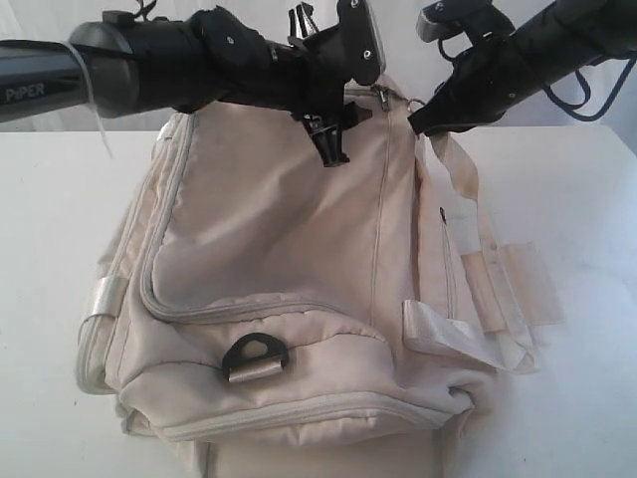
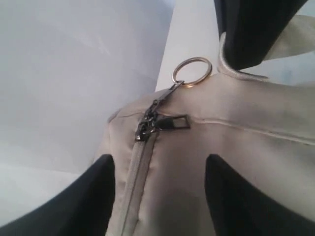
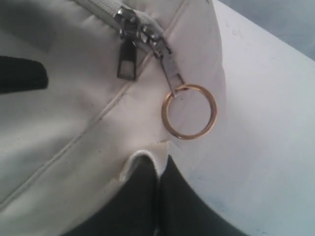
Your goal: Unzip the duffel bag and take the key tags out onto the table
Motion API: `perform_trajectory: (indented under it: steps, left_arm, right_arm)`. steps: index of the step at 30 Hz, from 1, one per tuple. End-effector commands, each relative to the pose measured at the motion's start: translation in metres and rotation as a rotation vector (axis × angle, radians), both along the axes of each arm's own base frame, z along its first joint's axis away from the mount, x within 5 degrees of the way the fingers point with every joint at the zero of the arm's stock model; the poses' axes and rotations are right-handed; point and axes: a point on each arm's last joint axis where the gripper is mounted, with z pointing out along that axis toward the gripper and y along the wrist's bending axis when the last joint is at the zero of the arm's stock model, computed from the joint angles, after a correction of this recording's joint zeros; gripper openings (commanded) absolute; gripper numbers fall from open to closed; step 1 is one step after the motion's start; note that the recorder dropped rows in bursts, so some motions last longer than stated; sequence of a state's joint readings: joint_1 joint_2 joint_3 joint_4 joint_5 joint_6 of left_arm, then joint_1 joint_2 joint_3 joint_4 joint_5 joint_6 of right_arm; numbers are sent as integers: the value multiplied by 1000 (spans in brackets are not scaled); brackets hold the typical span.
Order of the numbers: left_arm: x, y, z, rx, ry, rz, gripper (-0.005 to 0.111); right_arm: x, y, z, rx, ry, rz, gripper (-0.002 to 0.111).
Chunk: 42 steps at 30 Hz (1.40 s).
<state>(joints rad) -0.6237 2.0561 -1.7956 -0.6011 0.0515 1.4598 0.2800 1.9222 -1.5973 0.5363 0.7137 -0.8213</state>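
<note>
The cream duffel bag point(image 1: 299, 259) lies zipped on the white table point(image 1: 577, 199). At its far end two zipper sliders meet: one has a dark flat pull point(image 2: 173, 123), the other a gold ring point(image 2: 192, 72). My left gripper point(image 2: 160, 164) hovers open just above the bag, its fingers either side of the grey zipper line point(image 2: 135, 177), a little short of the pulls. Beside the gold ring point(image 3: 189, 111), my right gripper point(image 3: 160, 164) is shut, pinching a fold of the bag's edge. In the exterior view it is at the bag's far right corner point(image 1: 418, 121). The key tags are hidden.
A pale webbing handle point(image 1: 498, 289) trails off the bag's right side onto the table. A black D-ring point(image 1: 256, 356) sits on the near end pocket. Both arms cross over the bag's far end. Cables point(image 1: 597, 95) hang behind the right arm.
</note>
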Motion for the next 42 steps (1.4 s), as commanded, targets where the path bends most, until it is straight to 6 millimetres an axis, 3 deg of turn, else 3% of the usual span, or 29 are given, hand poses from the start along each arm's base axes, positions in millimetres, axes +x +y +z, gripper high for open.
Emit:
perform_trajectory:
  steps: [1,9,15,33,42]
  left_arm:
    - [3,-8,-6,-46,-15,42,59]
    - [4,-16,-20,-101,64,75,59]
    - [2,-21,-16,-227,113,147,59]
    - [3,-28,-24,-267,112,180,59]
    - [7,-28,-29,-311,115,220,58]
  right_arm:
    - [1,-5,17,39,-48,-40,0]
    - [1,-4,18,63,-43,-47,0]
    - [1,-3,19,77,-38,-50,0]
    - [-3,-2,23,99,-21,-41,0]
    - [-11,-3,37,107,-40,-30,0]
